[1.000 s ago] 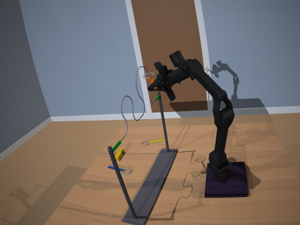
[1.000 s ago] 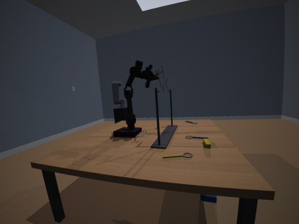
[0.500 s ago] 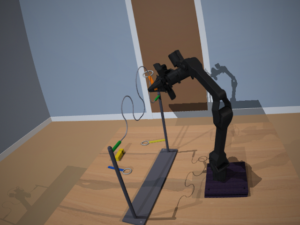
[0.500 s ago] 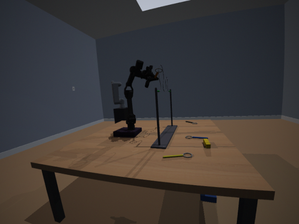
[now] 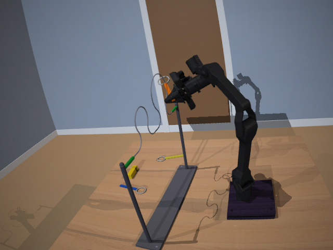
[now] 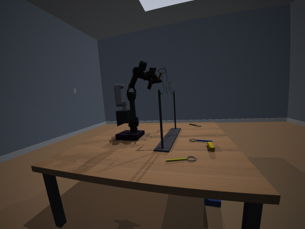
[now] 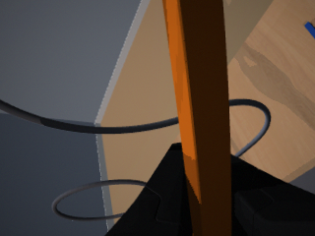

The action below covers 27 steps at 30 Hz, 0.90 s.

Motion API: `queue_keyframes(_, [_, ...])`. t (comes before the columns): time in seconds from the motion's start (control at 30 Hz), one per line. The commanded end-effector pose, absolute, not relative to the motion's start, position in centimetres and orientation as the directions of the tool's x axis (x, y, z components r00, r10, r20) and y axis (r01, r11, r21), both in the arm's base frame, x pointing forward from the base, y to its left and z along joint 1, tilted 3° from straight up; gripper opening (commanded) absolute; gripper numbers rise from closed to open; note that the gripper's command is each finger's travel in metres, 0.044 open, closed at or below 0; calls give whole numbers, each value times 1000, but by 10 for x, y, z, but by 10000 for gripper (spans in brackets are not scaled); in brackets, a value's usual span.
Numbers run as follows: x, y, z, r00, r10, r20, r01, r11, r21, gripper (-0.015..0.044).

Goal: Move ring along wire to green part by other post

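Note:
My gripper (image 5: 170, 99) (image 6: 155, 80) (image 7: 188, 151) is shut on the orange handle (image 5: 167, 88) (image 6: 159, 77) (image 7: 197, 92). The handle slants up to the grey ring (image 5: 163, 79) (image 6: 160, 73). The ring sits high on the top arch of the thin grey wire (image 5: 152, 94) (image 7: 118, 128), which runs through it. I cannot tell whether ring and wire touch. The ring is above the far post (image 5: 182, 139) (image 6: 160, 118) and its green wire end (image 5: 174, 108). The other green end (image 5: 129, 161) is beside the near post (image 5: 134, 199) (image 6: 174, 109).
The posts stand on a dark base plate (image 5: 171, 199) (image 6: 169, 140). A yellow-handled ring (image 5: 169, 157) (image 6: 180, 159), a blue-handled ring (image 5: 133, 188) (image 6: 200, 140) and a yellow block (image 5: 132, 171) (image 6: 210, 146) lie on the table. The arm's base (image 5: 251, 199) stands to the right.

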<state>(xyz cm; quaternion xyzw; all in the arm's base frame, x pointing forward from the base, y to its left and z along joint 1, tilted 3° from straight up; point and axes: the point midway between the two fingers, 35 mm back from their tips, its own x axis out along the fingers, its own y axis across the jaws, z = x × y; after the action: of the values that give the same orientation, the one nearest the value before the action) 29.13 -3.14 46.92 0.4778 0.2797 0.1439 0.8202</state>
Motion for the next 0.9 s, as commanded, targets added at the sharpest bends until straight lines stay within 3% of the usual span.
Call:
queue_keyframes(0.0, [291,-32,471,808,485,-333,19,544,839,-150])
queue_keyframes(0.87, [291,-36,465,823,397,-406,-1,716,698,-150])
